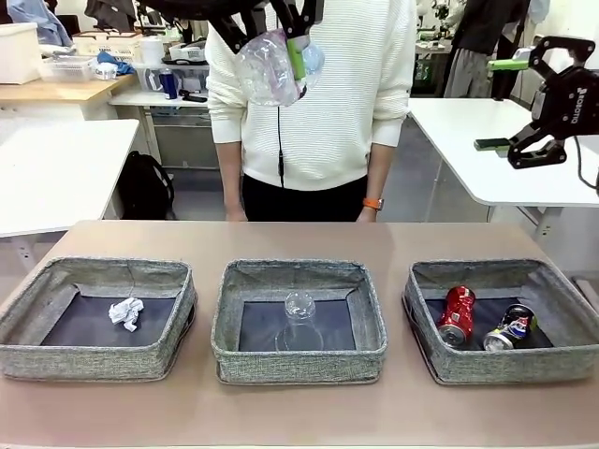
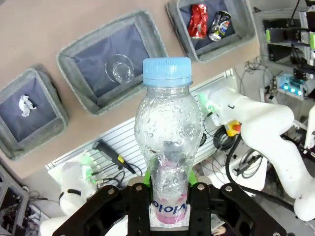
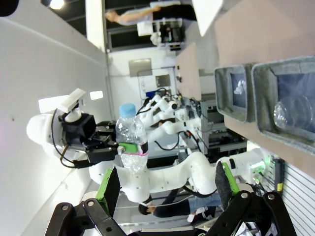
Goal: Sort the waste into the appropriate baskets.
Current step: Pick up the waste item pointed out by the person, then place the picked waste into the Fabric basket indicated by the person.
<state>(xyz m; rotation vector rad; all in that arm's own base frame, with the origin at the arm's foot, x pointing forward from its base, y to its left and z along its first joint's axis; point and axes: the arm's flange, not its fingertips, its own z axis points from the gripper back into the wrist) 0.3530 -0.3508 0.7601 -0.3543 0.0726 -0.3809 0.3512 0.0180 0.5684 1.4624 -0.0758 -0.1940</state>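
Note:
High above the middle basket, my left gripper is shut on the clear bottle. In the left wrist view the gripper clamps the bottle at its pink label, blue cap pointing away. The clear plastic cup lies in the middle basket. A crumpled paper ball rests in the left basket. The right basket holds a red can and a dark blue can. My right gripper hangs open and empty at the upper right, with nothing between its fingers.
A person in a white sweater stands at the table's far edge behind the middle basket, hands down. The brown table has bare room between the baskets and the person. White tables stand behind at left and right.

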